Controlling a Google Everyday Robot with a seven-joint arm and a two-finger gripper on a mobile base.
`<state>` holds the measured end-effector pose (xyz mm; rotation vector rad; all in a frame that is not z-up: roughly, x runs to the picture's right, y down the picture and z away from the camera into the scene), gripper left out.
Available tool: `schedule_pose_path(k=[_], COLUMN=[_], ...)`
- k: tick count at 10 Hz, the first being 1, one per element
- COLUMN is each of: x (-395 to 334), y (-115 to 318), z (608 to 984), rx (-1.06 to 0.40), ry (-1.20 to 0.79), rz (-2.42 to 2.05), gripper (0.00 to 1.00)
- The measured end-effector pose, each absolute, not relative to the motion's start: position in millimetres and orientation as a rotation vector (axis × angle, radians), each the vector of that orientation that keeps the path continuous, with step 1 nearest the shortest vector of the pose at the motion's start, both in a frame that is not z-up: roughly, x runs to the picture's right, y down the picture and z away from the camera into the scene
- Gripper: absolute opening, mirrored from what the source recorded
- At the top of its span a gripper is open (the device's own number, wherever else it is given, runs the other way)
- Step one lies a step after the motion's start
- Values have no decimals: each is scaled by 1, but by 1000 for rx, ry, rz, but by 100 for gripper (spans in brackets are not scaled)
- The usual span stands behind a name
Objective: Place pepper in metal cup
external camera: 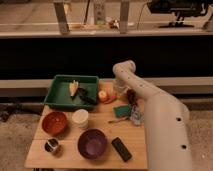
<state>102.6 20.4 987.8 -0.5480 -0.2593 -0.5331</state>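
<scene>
The gripper hangs low over the far side of the table, just beside the pepper. It is nearly closed and still closing, but I cannot tell whether it holds anything. The metal cup sits at the near left corner, well apart.

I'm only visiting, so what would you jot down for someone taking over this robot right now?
Gripper: low over the table's far side, next to the pepper; grasp unconfirmed.
Pepper: on the table beside the round orange fruit.
Metal cup: front left corner, far from the pepper.
Done: nothing placed.
Left: grasp the pepper, carry it to the metal cup, drop it in.
</scene>
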Motion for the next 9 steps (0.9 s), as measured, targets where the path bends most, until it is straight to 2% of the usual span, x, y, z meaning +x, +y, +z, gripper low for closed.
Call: schedule_pose_path(k=[6,9], x=[133,143], y=[-6,-30], z=[965,939], rx=[-507,-475], ry=[-350,-402], rz=[-524,-556], gripper=[0,0])
